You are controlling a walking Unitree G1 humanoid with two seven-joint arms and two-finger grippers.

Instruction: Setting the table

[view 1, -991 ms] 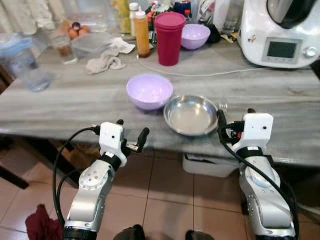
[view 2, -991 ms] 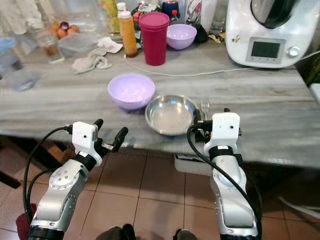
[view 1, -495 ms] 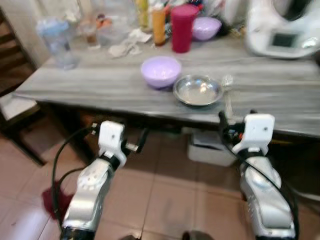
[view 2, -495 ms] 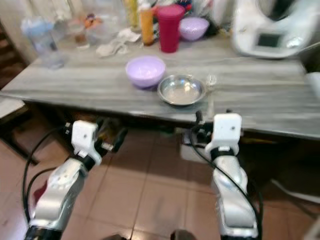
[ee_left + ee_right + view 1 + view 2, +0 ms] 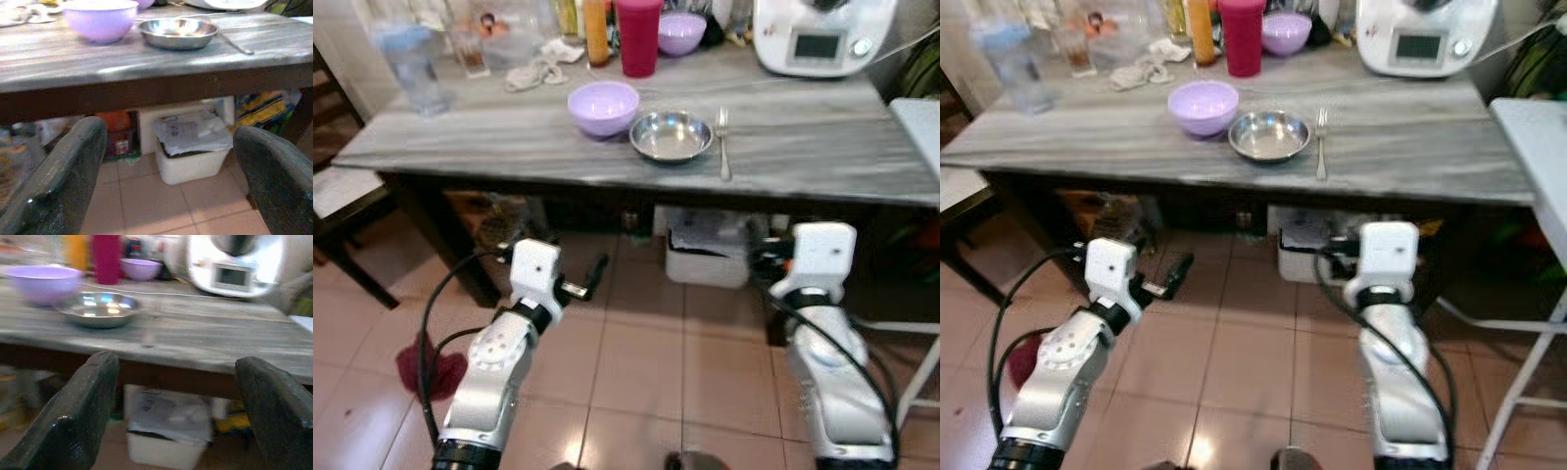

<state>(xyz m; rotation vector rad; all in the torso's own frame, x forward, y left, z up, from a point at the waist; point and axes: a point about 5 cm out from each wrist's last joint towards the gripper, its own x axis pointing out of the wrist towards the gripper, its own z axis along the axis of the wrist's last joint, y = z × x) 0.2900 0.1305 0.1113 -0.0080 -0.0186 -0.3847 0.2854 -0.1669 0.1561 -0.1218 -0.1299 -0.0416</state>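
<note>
Left gripper (image 5: 576, 286) fingers apart, holding nothing, a little above table-top height before the table (image 5: 489, 157). Right gripper (image 5: 171, 396) the same, spread wide and empty. Up near the table's front edge: a lavender bowl (image 5: 603, 106), a steel bowl (image 5: 672, 135) just beside it, a fork (image 5: 722, 143) alongside. That place looks laid; the red cup (image 5: 637, 36) and second lavender bowl (image 5: 681, 32) at the back edge remain unplaced.
</note>
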